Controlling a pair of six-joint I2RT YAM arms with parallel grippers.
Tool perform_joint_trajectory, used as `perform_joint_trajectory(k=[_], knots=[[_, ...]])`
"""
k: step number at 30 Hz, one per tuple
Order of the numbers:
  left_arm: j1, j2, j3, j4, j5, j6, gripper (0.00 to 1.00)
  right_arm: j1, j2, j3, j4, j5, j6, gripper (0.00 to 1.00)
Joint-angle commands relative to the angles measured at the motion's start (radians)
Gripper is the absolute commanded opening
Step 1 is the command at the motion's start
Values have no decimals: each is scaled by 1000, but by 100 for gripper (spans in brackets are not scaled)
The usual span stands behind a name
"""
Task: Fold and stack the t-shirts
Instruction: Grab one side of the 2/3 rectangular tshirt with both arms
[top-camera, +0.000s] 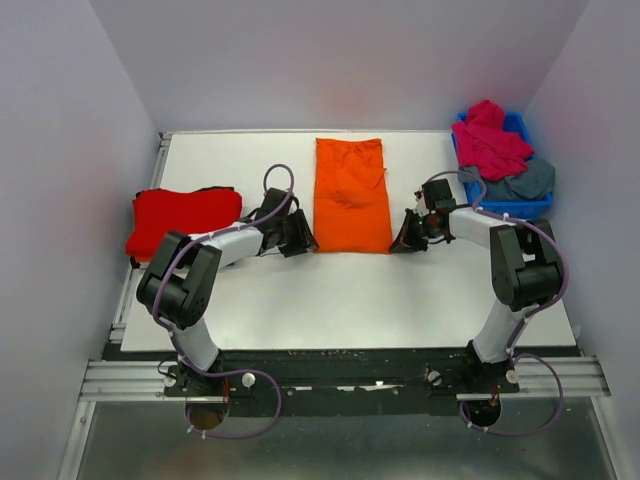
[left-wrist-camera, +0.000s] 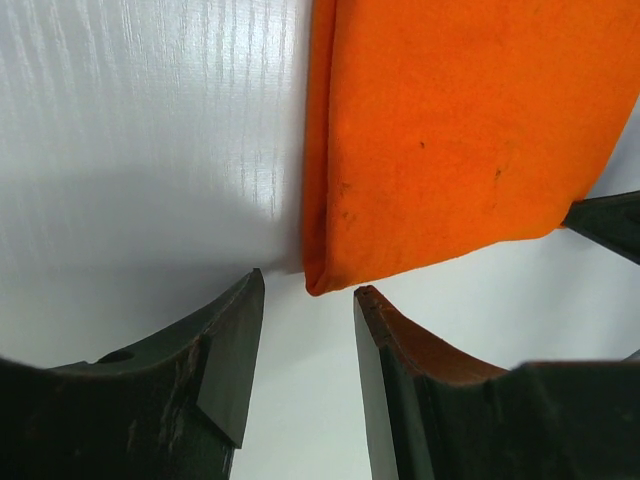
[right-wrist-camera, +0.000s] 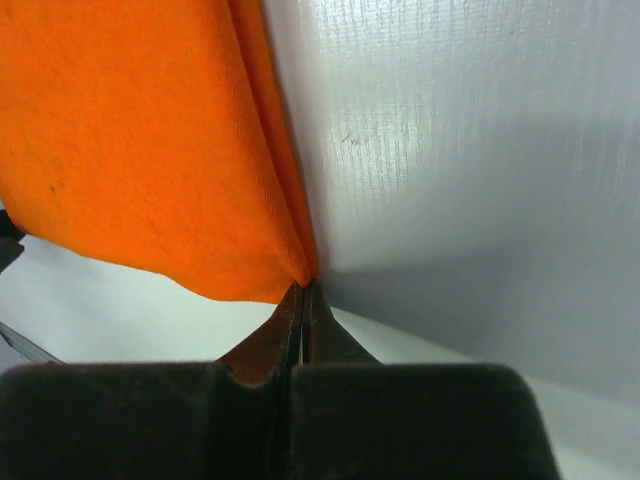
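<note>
An orange t-shirt (top-camera: 351, 195) lies folded into a long strip at the middle of the table. My left gripper (top-camera: 300, 240) sits at its near left corner. In the left wrist view it (left-wrist-camera: 310, 283) is open, and the corner of the orange t-shirt (left-wrist-camera: 450, 140) lies just past the fingertips. My right gripper (top-camera: 405, 240) is at the near right corner. In the right wrist view it (right-wrist-camera: 303, 287) is shut, its tips pinching that corner of the orange t-shirt (right-wrist-camera: 130, 140). A folded red t-shirt (top-camera: 183, 220) lies at the left.
A blue bin (top-camera: 520, 205) stands at the back right, holding a crumpled magenta-pink t-shirt (top-camera: 490, 140) and a grey-blue one (top-camera: 530, 180). The white table (top-camera: 350, 300) is walled on three sides. Both arm bases are bolted along its near edge.
</note>
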Motion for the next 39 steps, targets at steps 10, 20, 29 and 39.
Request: perform_joint_trajectory(k=[10, 20, 29, 39], knots=[[-13, 58, 39, -25, 16, 21, 50, 9, 7, 4, 3, 14, -11, 1], [-16, 124, 80, 10, 34, -4, 20, 9, -9, -4, 3, 6, -11, 1], [-18, -15, 18, -10, -32, 7, 0, 10, -114, -27, -44, -3, -27, 1], [-62, -290, -75, -180, -26, 64, 0, 18, -433, -203, -139, -87, -63, 1]])
